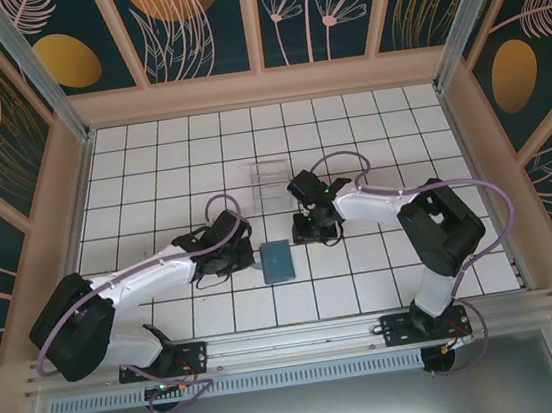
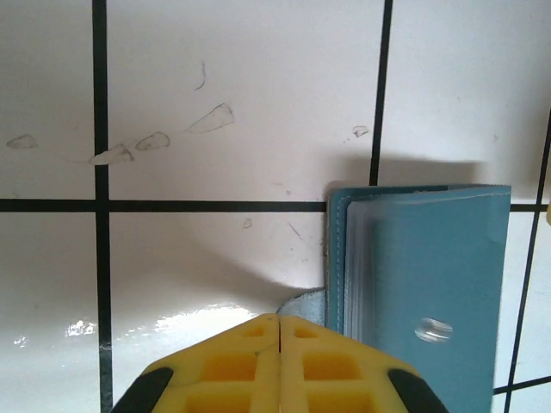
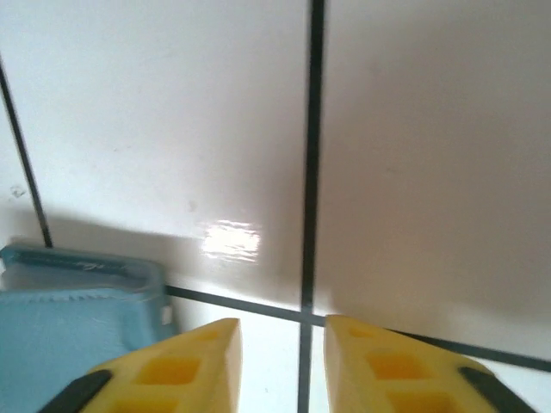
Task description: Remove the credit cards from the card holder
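The slate-blue card holder lies folded shut on the white tiles between my two arms. One credit card sticks out at the holder's left side. My left gripper sits at the holder's left edge. In the left wrist view its yellow fingers are pressed together, and a pale blue corner of a credit card comes out right at the tips of the left gripper. My right gripper hovers just past the holder's far right corner. The right gripper is open over bare tile, with the card holder to its left.
A clear plastic tray stands about two tiles beyond the holder, towards the back wall. Wooden walls ring the tiled floor, and a metal rail runs along the near edge.
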You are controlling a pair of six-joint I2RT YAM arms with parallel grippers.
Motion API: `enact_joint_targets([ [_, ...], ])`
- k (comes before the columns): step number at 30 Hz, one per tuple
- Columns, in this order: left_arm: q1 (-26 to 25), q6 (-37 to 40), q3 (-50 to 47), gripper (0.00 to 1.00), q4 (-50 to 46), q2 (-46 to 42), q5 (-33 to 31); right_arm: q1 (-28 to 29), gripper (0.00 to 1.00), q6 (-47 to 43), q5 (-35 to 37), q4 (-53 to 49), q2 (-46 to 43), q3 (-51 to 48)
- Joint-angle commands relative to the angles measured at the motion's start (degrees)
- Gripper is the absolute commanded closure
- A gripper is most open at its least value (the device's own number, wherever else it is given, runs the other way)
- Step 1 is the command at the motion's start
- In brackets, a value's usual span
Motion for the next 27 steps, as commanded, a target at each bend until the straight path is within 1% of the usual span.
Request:
enact_joint_targets([
  [1,1.4,-2.1,-3.2,0.93,6.0,-0.8,4.9,2.1,0.6,1.6,5.8,-7.3,-0.6,4.6],
  [3,1.9,-1.9,-4.6,0.93,7.6,-0.8,6.1,3.3,0.53,2.9,6.9,-9.4,0.2,7.1],
  [5,2.3,-2.0,-6.1,0.93,9.6,-0.9,7.1,4.5,0.45,4.0,6.3,-10.1,0.9,9.2],
  [7,2.8,-2.2,-7.6,0.93,11.7,-1.0,8.2,5.8,0.31,4.9,4.7,-10.2,2.0,10.8],
  [10,3.4,-2.4,-10.0,0.93,14.6,-1.1,9.4,8.2,0.15,6.5,3.1,-10.7,4.5,13.2],
  [11,3.7,-2.7,-10.9,0.93,15.7,-1.3,9.9,8.9,0.08,7.0,3.1,-11.2,5.6,14.1],
  [13,4.6,-3.2,-13.1,0.93,18.5,-1.7,11.3,10.3,0.05,7.4,3.5,-12.8,7.4,15.7],
  [17,5.6,-3.5,-15.7,0.92,22.2,-1.9,13.5,12.3,0.04,8.5,4.5,-15.3,10.5,17.2],
  [27,5.7,-1.7,-16.8,0.93,23.6,-1.0,14.8,14.0,0.03,9.6,6.4,-18.3,13.5,17.9],
])
